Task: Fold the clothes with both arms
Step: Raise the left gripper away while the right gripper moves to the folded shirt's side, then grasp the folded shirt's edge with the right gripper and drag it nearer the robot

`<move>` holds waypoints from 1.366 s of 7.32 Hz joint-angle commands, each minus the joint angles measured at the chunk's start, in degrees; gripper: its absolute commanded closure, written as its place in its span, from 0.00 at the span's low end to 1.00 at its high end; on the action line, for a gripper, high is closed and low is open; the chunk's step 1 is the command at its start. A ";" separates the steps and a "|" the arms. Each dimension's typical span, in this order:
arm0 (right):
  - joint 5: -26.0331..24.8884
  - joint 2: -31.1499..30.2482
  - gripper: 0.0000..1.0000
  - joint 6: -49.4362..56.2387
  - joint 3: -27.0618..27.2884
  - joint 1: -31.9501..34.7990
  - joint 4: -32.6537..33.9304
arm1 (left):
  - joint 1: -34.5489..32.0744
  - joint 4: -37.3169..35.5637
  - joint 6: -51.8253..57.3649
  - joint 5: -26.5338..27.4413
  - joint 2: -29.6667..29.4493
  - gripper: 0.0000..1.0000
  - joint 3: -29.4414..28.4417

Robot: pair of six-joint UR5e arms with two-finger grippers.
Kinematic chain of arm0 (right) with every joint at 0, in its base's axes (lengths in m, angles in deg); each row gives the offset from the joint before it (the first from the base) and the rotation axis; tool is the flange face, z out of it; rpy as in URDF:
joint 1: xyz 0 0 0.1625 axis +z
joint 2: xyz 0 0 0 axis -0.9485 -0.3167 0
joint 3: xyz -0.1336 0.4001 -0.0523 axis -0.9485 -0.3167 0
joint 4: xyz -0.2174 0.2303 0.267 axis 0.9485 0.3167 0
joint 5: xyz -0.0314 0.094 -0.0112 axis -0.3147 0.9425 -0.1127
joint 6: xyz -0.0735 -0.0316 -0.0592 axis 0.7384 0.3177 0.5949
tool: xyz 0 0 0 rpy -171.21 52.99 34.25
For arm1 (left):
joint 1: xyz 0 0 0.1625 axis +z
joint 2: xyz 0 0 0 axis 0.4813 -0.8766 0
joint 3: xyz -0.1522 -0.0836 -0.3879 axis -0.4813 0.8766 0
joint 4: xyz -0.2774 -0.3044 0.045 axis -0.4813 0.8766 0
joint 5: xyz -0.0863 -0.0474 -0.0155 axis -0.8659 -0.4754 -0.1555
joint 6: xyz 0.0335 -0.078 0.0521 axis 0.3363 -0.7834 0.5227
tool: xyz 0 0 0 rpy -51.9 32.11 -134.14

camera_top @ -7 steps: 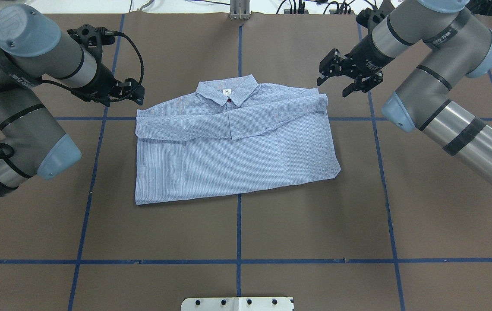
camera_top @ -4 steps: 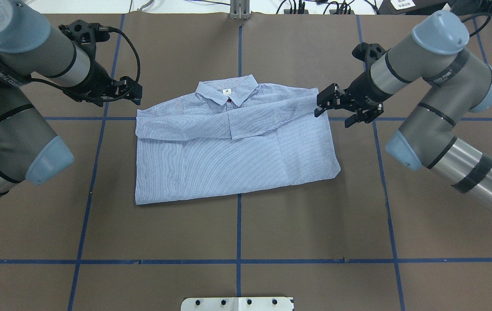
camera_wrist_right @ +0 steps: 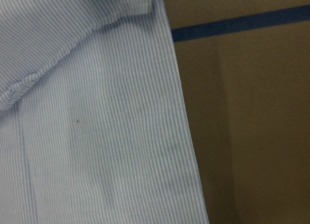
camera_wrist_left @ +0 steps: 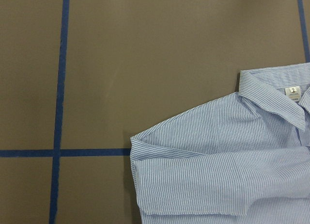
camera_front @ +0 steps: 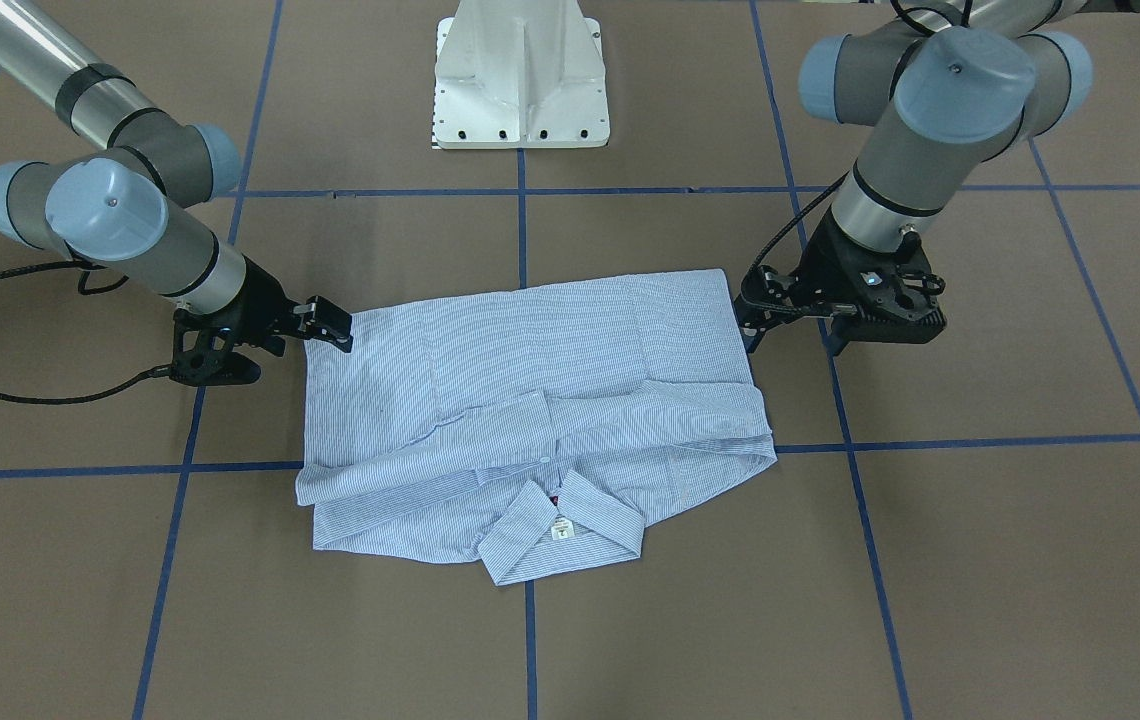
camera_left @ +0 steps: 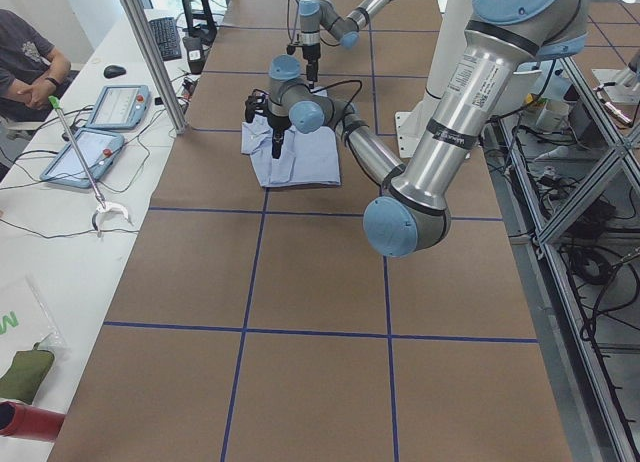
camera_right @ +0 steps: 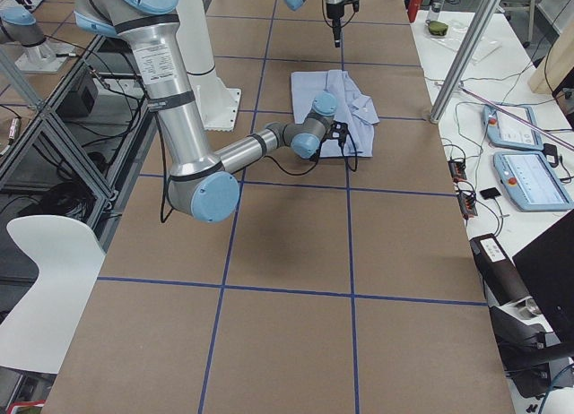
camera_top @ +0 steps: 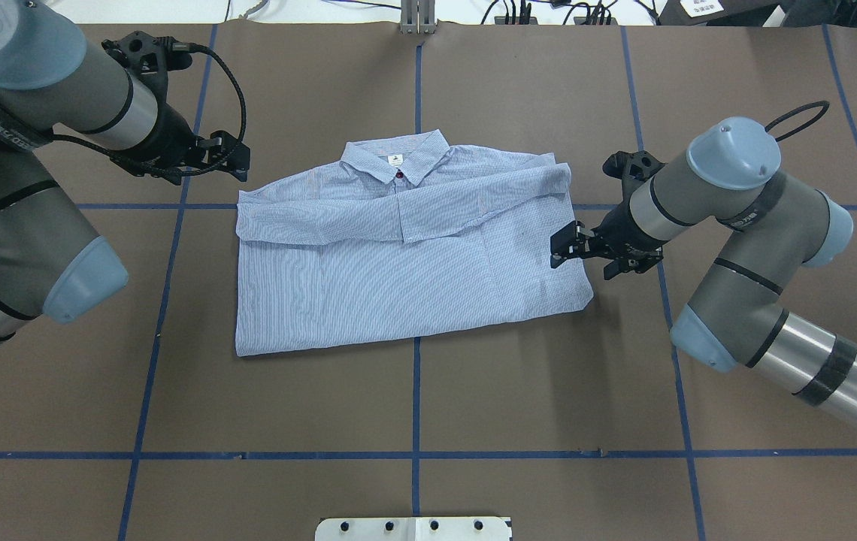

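- Lying flat at the centre of the overhead view, the striped shirt [camera_top: 398, 285] rests on the brown table [camera_top: 473, 391] (sleeves folded across the chest, collar toward the top edge).
- Right gripper [camera_top: 581, 261]: fingers spread, at the shirt's right edge, right of centre.
- Left gripper [camera_top: 242, 164]: fingers spread, just beside the shirt's upper-left shoulder.

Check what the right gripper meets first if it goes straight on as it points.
Most likely the shirt. The right gripper points at the shirt's side edge, one tip over the cloth. Its height above the cloth is unclear.
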State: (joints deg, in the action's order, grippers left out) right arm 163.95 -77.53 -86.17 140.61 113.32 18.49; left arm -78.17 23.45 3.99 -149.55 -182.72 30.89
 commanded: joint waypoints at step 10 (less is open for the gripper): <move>-0.35 -3.00 1.00 0.00 3.57 -1.44 0.13 | -0.08 -0.88 -1.03 0.09 -0.06 0.06 1.58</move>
State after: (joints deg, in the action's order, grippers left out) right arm 163.36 -79.34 -86.18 142.29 112.16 18.62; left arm -78.21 22.57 3.06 -149.45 -182.77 32.47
